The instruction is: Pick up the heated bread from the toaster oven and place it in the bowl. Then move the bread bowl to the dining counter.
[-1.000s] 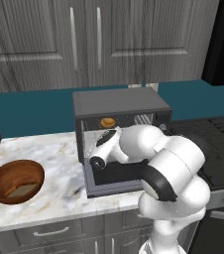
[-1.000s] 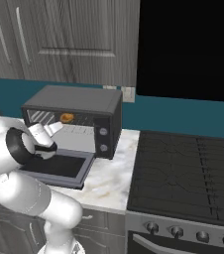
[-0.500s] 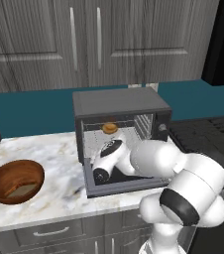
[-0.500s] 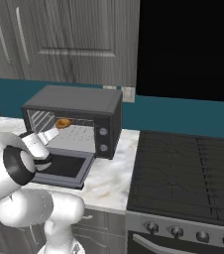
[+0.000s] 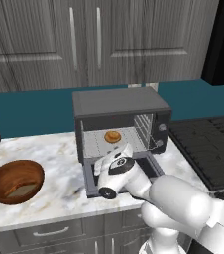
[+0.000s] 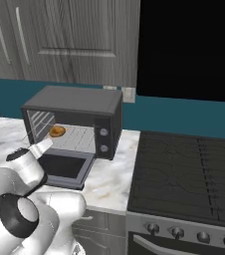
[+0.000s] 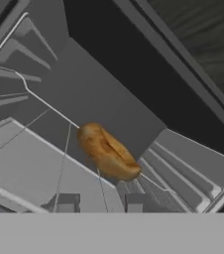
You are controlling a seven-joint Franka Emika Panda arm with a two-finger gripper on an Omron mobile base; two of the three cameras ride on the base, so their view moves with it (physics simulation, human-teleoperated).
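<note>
Bread [image 5: 113, 136] sits on the wire rack inside the toaster oven [image 5: 120, 128], golden and domed. In the hand view it lies just ahead of our claw [image 7: 100, 202], whose two dark tips stand apart with the bun between and beyond them, so we read the claw as open and holding nothing.

Over the last second our arm has dropped and drawn back: where the wrist hung in front of the oven mouth and partly hid the rack, it now reaches low over the dropped glass door [image 5: 119, 173], with the hand pointed into the cavity. The bun itself has moved lower and toward the oven's front. We take the grasp to be the step in hand; nothing of the task is done yet.

Off to the left on the marble bench [image 5: 59, 163] waits the wooden bowl [image 5: 16, 181], well apart from the oven, with a pale flat piece lying inside it. We judge the next move calls for easing the tips a little further in, around the bun, while keeping clear of the rack wires and the oven's top edge.
</note>
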